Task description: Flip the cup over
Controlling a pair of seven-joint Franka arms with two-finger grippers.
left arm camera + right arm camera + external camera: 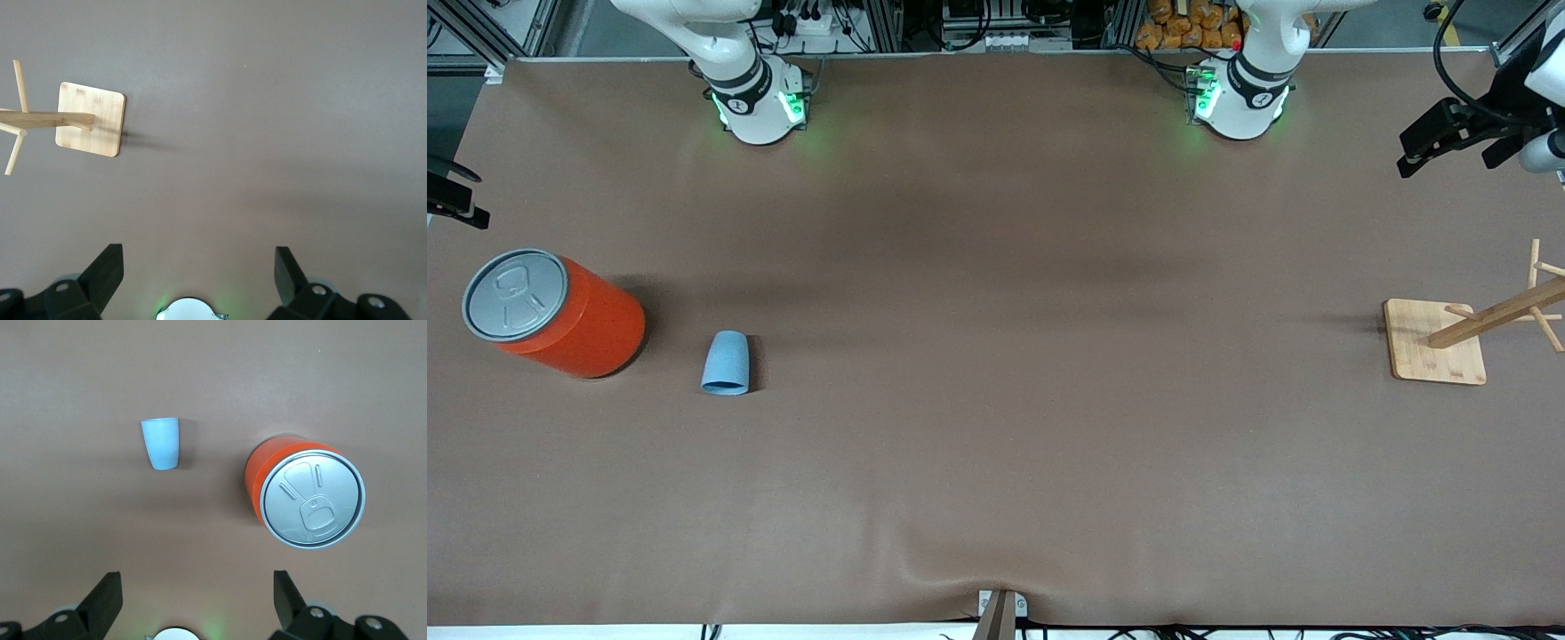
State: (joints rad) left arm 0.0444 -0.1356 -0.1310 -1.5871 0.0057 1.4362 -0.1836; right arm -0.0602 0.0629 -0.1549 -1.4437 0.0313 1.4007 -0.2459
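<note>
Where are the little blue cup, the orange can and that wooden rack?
cup (726,362), front view, its side wall.
orange can (596,329), front view, its orange side.
wooden rack (1423,356), front view, its flat base.

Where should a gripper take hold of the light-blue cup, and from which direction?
Probably across the cup's tapered side wall, coming down from above. It looks tipped over, side wall on the table, and nothing touches it; the orange can stands apart.
</note>
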